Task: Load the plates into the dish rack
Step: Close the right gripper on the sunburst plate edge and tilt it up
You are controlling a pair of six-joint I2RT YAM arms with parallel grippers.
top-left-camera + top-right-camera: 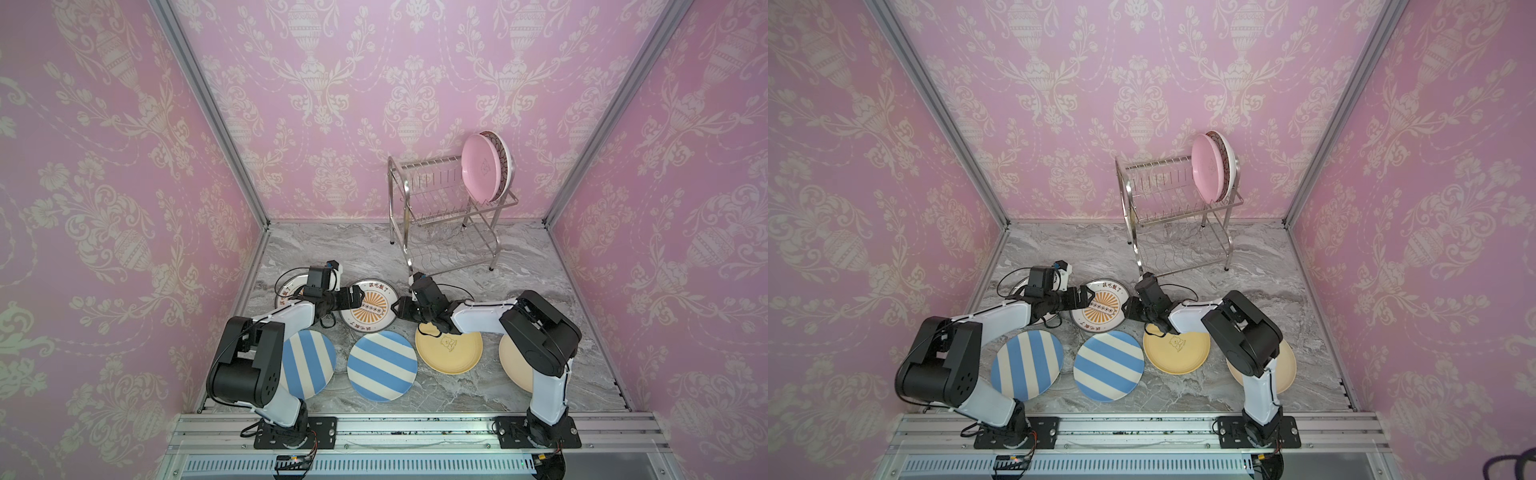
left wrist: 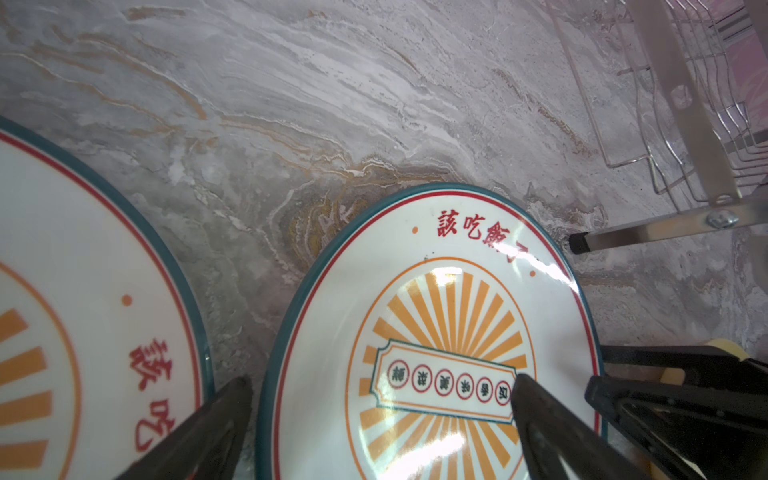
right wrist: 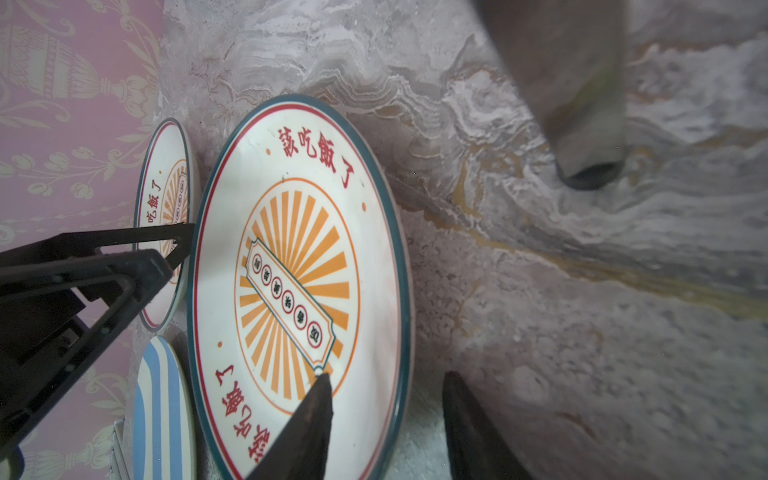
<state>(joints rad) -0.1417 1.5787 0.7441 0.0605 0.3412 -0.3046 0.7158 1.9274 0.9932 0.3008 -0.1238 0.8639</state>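
Two spread grippers bracket your sunburst plate (image 1: 374,320), on the bench (image 1: 457,257) just below centre in a top view: left gripper (image 2: 382,380) astride its left rim, right gripper (image 3: 386,376) astride its right.

Pink plate (image 1: 480,166), dark-patterned plate (image 1: 503,158) upright in steel dish rack (image 1: 440,195) top tier; six other plates (image 1: 382,365) spread in front

The shiny steel wire rack (image 1: 442,205) has free upper slots left of the upright round pink plate (image 1: 480,167). The grey marble tabletop (image 1: 332,249) before it lies open; flat round plates (image 1: 382,366) crowd the near side.
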